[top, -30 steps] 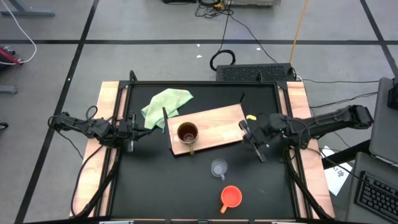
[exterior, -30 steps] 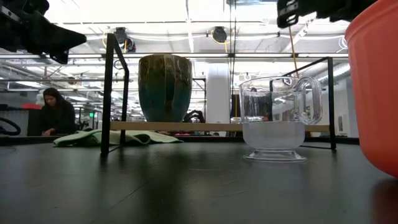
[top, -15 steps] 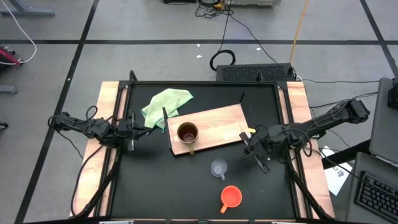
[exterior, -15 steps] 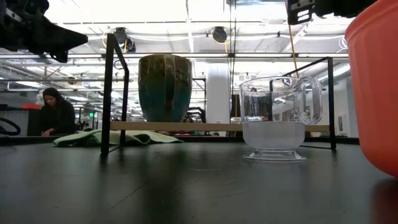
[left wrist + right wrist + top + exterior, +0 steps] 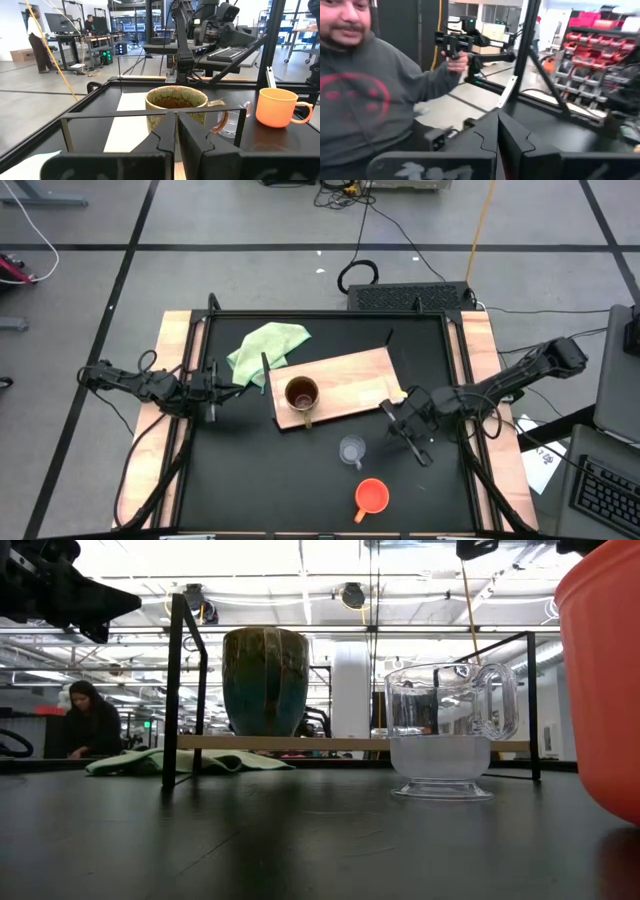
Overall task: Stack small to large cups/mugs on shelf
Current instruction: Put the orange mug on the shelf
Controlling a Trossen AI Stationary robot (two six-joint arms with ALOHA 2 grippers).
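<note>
The brown mug (image 5: 301,394), glazed green-brown with a dark inside and its handle toward the table's front, stood on the light-wood shelf (image 5: 350,375), a flat board raised on black metal legs at a slant above the black table (image 5: 250,470). No writing could be read on any vessel. The clear glass cup (image 5: 351,449), handled and footed, stood on the table just off the shelf's front edge, near the right gripper (image 5: 404,432) and on its inner side. The orange cup (image 5: 371,496) stood nearer the front, apart from the glass.

The right gripper hung over the table beside the shelf's near right corner, its fingers (image 5: 510,145) pressed together on nothing. The left gripper (image 5: 226,389) waited at the table's left edge, fingers (image 5: 165,142) likewise together, the mug straight ahead of it. A light green cloth (image 5: 264,346) lay beyond it, touching the shelf's back left corner.

In front of the table a person (image 5: 365,90) in a grey sweatshirt stood close.
</note>
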